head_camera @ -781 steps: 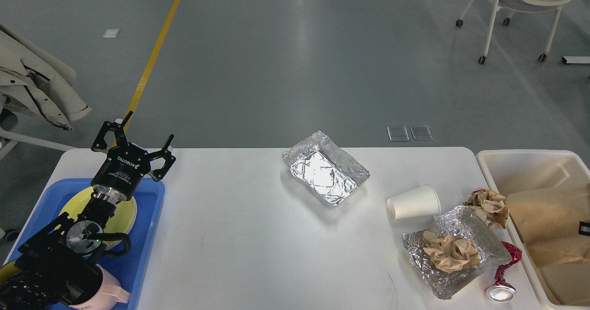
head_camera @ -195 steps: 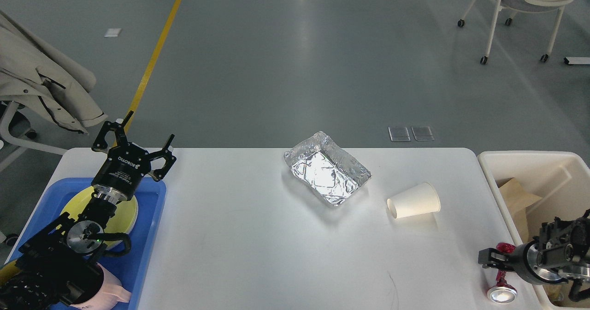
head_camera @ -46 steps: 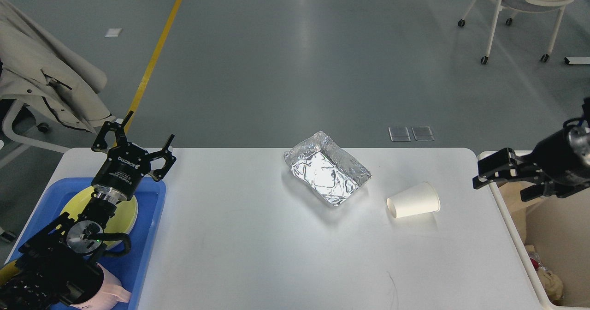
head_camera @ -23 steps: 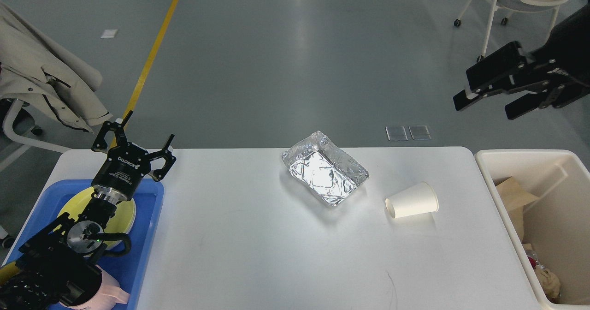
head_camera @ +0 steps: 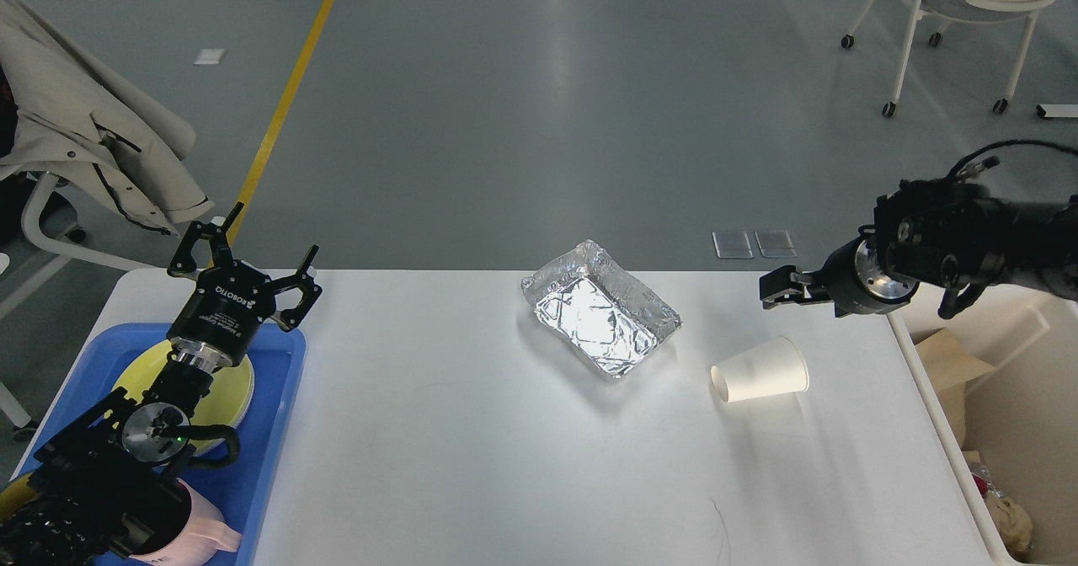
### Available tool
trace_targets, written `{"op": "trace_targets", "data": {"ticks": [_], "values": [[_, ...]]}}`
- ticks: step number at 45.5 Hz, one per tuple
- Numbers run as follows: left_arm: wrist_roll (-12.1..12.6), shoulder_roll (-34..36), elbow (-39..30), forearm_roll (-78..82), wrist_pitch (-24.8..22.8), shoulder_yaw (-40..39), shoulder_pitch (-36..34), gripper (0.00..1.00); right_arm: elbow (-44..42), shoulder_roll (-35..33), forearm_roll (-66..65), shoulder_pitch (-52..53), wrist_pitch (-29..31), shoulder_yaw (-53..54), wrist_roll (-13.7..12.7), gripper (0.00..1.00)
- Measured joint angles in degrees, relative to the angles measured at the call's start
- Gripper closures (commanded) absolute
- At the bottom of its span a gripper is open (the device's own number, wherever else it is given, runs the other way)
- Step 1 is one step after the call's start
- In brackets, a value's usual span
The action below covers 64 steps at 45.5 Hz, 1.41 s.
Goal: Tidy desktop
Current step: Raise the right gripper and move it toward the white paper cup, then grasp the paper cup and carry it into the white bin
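The white desktop (head_camera: 472,456) holds an empty crumpled foil tray (head_camera: 602,322) at the far middle. A white paper cup (head_camera: 760,370) lies on its side to the right of it, mouth facing right. My left gripper (head_camera: 271,231) is open and empty, held above the far end of the blue tray (head_camera: 268,456) at the left. My right gripper (head_camera: 771,288) points down, just above and behind the cup and apart from it. It is small and dark, so I cannot tell its fingers apart.
The blue tray holds a yellow plate (head_camera: 234,381) and a pink cup (head_camera: 198,539). A cream bin (head_camera: 931,419) stands at the table's right edge with brown paper and scraps inside. A chair with a coat (head_camera: 93,145) stands at the far left.
My right arm has moved to just behind the cup. Earlier, the crumpled paper, its foil tray and the red can left the desktop. The left arm has not moved.
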Motion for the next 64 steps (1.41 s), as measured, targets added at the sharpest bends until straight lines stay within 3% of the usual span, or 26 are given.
{"op": "trace_targets", "data": {"ticks": [6, 13, 26, 39, 42, 46, 50, 51, 53, 64], "values": [[0.00, 0.00, 0.00, 0.00, 0.00, 0.00, 0.00, 0.00, -1.74, -0.19, 7.97, -2.29, -0.28, 5.82, -9.92, 0.00], [0.00, 0.00, 0.00, 0.00, -0.01, 0.00, 0.00, 0.00, -1.85, 0.01, 16.72, -4.46, -3.31, 11.35, -16.04, 0.00], [0.00, 0.00, 0.00, 0.00, -0.01, 0.00, 0.00, 0.00, -1.79, 0.98, 25.92, -10.40, -13.10, 18.10, -19.43, 0.00], [0.00, -0.01, 0.00, 0.00, -0.02, 0.00, -0.01, 0.00, -3.28, 2.77, 26.21, -15.40, -19.61, 23.71, -19.70, 0.04], [0.00, -0.01, 0.00, 0.00, -0.02, 0.00, -0.01, 0.00, -4.05, 3.30, 26.21, -16.41, -20.47, 25.03, -19.47, 0.13], [0.00, -0.01, 0.00, 0.00, -0.06, 0.00, -0.01, 0.00, -4.73, 3.84, 26.22, -17.34, -21.63, 26.50, -19.10, 0.48], [0.00, -0.01, 0.00, 0.00, -0.07, 0.00, -0.01, 0.00, -4.94, 4.17, 25.88, -17.95, -22.76, 27.04, -18.51, 0.64], [0.00, -0.01, 0.00, 0.00, -0.07, 0.00, -0.01, 0.00, -4.94, 4.19, 25.72, -18.04, -22.89, 27.04, -18.33, 0.72], [0.00, -0.01, 0.00, 0.00, -0.07, 0.00, -0.01, 0.00, -5.02, 4.23, 25.39, -18.22, -23.05, 27.04, -17.61, 1.00], [0.00, -0.01, 0.00, 0.00, -0.06, 0.00, -0.01, 0.00, -4.04, 3.68, 23.36, -17.34, -22.02, 25.39, -14.97, 1.00]]}}
